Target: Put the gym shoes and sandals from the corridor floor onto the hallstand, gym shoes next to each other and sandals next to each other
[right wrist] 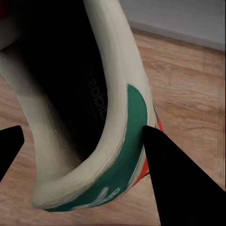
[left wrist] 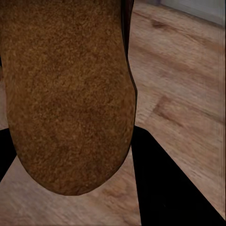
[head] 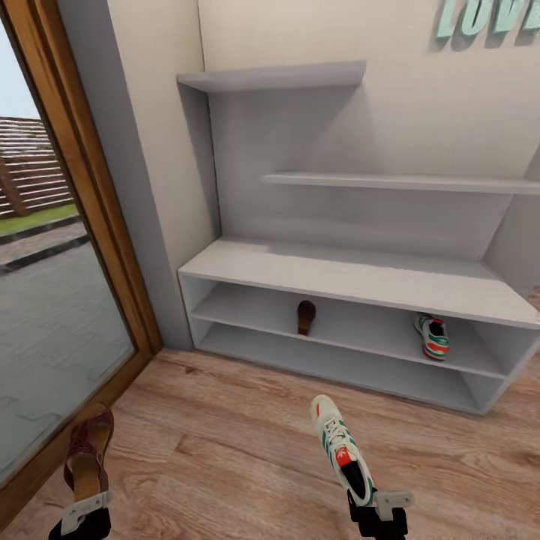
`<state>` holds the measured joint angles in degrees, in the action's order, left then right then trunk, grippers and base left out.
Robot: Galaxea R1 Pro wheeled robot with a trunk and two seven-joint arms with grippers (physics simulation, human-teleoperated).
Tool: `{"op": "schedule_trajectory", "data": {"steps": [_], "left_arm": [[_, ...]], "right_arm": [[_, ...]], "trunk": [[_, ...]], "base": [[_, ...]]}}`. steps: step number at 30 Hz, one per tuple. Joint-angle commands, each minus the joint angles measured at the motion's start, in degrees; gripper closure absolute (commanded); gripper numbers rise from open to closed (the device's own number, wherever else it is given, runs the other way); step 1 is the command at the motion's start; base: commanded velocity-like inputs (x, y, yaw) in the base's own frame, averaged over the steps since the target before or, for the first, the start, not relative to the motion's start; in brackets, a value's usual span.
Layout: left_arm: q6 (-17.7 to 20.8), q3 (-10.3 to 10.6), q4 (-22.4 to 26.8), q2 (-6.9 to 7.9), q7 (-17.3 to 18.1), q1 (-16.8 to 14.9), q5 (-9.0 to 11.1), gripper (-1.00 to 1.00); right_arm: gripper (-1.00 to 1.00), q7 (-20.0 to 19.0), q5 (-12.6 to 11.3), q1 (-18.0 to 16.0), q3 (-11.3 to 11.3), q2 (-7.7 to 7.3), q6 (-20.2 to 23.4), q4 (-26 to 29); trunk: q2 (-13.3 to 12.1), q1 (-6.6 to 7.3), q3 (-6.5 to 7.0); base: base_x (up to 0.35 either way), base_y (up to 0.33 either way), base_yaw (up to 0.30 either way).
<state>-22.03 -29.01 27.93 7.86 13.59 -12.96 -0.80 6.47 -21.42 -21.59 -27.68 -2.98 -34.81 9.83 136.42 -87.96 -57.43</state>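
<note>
My left gripper is shut on the heel of a brown sandal, held above the floor at the lower left; its tan sole is close up in the left wrist view. My right gripper is shut on the heel of a white gym shoe with green stripes, its dark inside showing in the right wrist view. The pale-grey hallstand stands ahead against the wall. On its upper shelf slot a second sandal sits left of centre and a second gym shoe sits at the right.
A glass door with a wooden frame runs along the left side. Wood plank floor lies between me and the rack. Stepped wall shelves hang above the rack's flat top. Green letters are on the wall.
</note>
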Motion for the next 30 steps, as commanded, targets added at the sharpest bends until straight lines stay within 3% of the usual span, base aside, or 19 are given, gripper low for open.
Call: {"op": "schedule_trajectory", "data": {"steps": [1,11,30], "left_arm": [[-0.1,-0.4,0.0,-0.04,0.5,0.0,-0.3,1.00],[-0.1,-0.4,0.0,-0.04,0.5,0.0,-0.3,1.00],[-0.1,-0.4,-0.1,-0.12,0.6,0.0,-0.3,1.00]], "right_arm": [[1.00,0.5,-0.3,0.0,-0.5,-0.03,-0.1,0.0],[1.00,0.5,-0.3,0.0,-0.5,-0.01,-0.1,0.0],[1.00,0.5,-0.3,0.0,-0.5,-0.01,-0.1,0.0]], "trunk": [[0.0,0.01,-0.03],[0.0,0.01,0.19],[0.0,0.01,0.60]], "base": [[0.000,0.001,-0.254],[0.000,0.050,-0.254],[0.000,0.244,-0.254]]}}
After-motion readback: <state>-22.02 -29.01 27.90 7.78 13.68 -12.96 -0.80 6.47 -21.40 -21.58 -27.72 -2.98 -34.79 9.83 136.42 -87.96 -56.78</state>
